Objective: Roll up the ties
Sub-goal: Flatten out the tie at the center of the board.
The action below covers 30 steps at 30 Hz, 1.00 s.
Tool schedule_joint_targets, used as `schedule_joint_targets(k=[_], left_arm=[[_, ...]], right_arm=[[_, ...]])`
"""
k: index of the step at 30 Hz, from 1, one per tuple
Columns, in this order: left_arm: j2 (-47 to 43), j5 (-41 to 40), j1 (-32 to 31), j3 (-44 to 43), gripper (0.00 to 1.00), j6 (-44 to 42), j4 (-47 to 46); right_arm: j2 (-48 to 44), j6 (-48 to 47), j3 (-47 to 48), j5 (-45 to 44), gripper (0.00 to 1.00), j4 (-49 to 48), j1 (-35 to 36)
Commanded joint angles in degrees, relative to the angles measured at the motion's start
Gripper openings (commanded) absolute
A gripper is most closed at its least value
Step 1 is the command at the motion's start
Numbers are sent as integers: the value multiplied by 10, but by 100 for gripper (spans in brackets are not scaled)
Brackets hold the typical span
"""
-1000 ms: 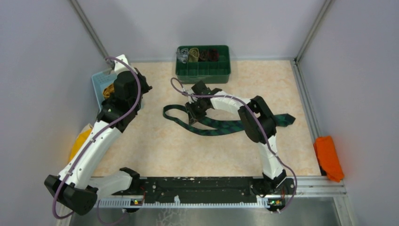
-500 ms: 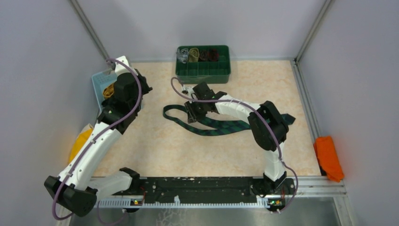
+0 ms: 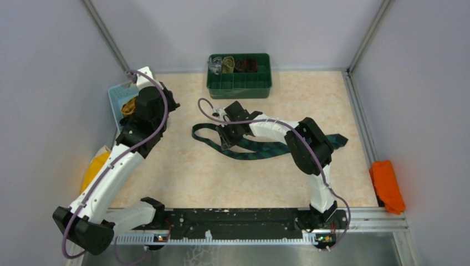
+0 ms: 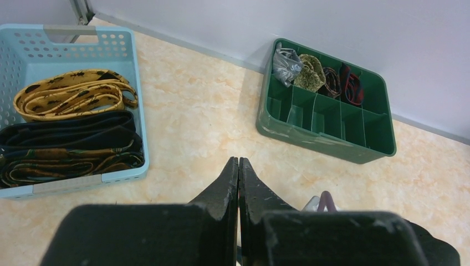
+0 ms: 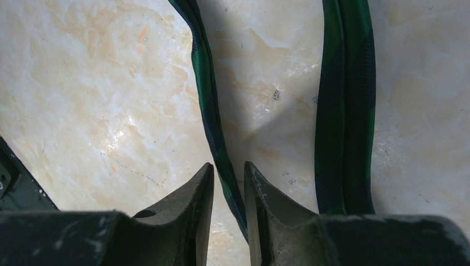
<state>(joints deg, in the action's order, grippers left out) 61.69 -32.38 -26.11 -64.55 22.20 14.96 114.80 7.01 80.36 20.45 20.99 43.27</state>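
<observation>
Overhead: green checked tie (image 3: 252, 153) is lying looped mid-desk (image 3: 221, 183), and I'm hanging the right hand (image 3: 225, 138) over its narrow strip near the looped fold, likely where rolling starts. Left wrist: left hand (image 4: 238, 172) is idling, pressed together and empty, clear of the blue basket (image 4: 138, 111) and green tray (image 4: 327, 147). Right wrist: fingers (image 5: 194, 194) are straddling the narrow strip; I can't tell if they're pinching it.

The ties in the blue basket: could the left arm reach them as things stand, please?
Probably yes: the left gripper, shut, hangs near the open-topped basket, with nothing between it and the ties. It would need to open first.
</observation>
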Motion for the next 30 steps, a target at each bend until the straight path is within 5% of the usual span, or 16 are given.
schedule_joint_targets(k=[1, 5, 13, 30], left_arm=[[-6, 2, -1, 6, 4, -8, -14], [-5, 2, 0, 7, 4, -9, -14], [-4, -1, 0, 8, 4, -14, -16], [17, 1, 0, 6, 3, -25, -25]], right_arm=[[20, -15, 6, -5, 20, -5, 4], [30, -24, 15, -2, 0, 2, 3], [14, -46, 62, -45, 0, 22, 4], [128, -95, 221, -132, 0, 122, -28]])
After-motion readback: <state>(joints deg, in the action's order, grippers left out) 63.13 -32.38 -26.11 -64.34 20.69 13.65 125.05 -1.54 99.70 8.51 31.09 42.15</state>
